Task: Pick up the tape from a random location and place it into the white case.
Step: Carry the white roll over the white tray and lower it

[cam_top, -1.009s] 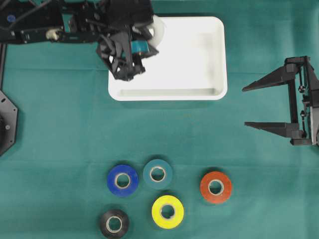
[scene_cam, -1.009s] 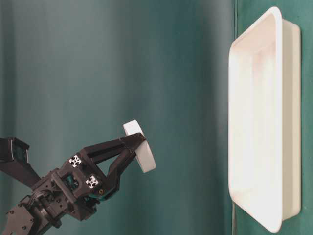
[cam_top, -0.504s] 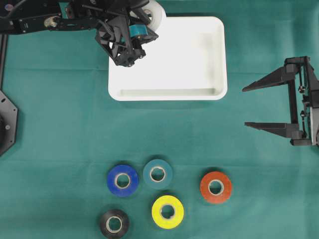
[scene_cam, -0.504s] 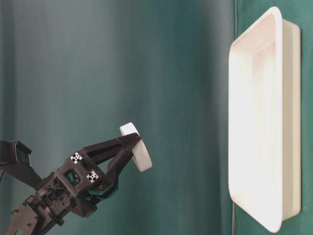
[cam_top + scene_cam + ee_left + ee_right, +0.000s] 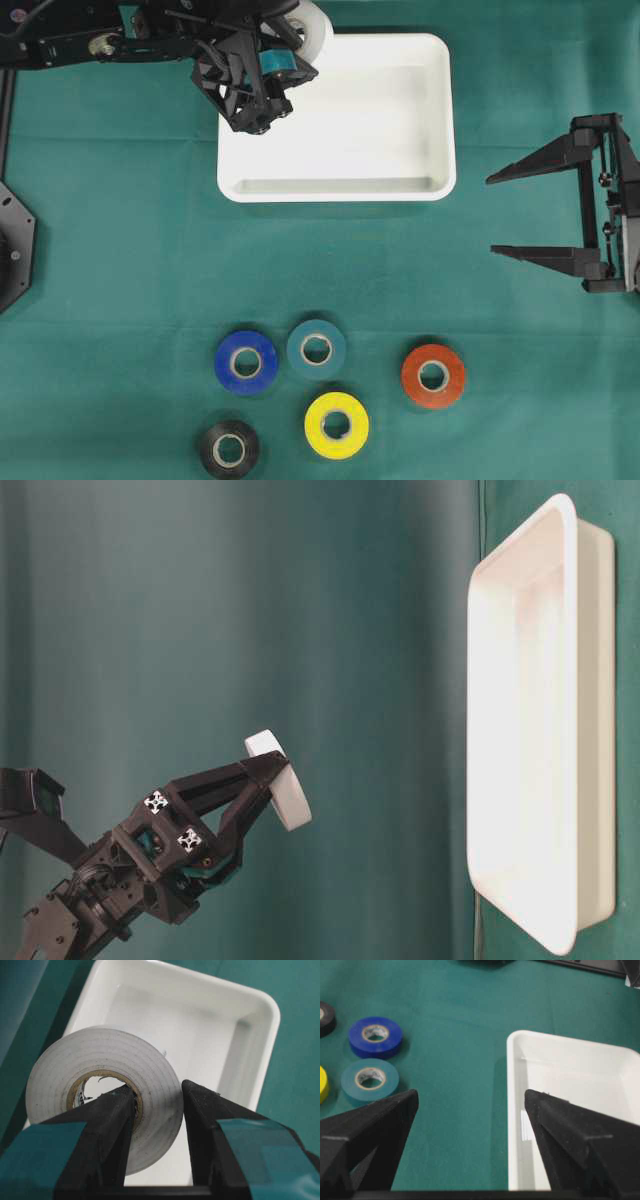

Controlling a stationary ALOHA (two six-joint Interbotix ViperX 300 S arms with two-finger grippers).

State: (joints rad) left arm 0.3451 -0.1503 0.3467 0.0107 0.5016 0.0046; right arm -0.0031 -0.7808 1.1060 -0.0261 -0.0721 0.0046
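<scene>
Your left gripper is clamped on the white tape roll, one finger through the cardboard core and the other pressed against the outer wall, and the roll rides clear of the table, up in the air. From overhead you can see that roll hanging over the upper-left corner of the white case, though how high it sits above the tray floor is hard to judge from that angle; the table-level view shows the roll well apart from the case. The wrist camera looks straight past the roll into the tray. Over on the right, your right gripper sits with its jaws spread wide and nothing between them, parked off to the side of the case on the green cloth. Below the case lie the other rolls: blue, teal, red, yellow and black, all flat on the cloth, the blue and teal ones just beside each other.
</scene>
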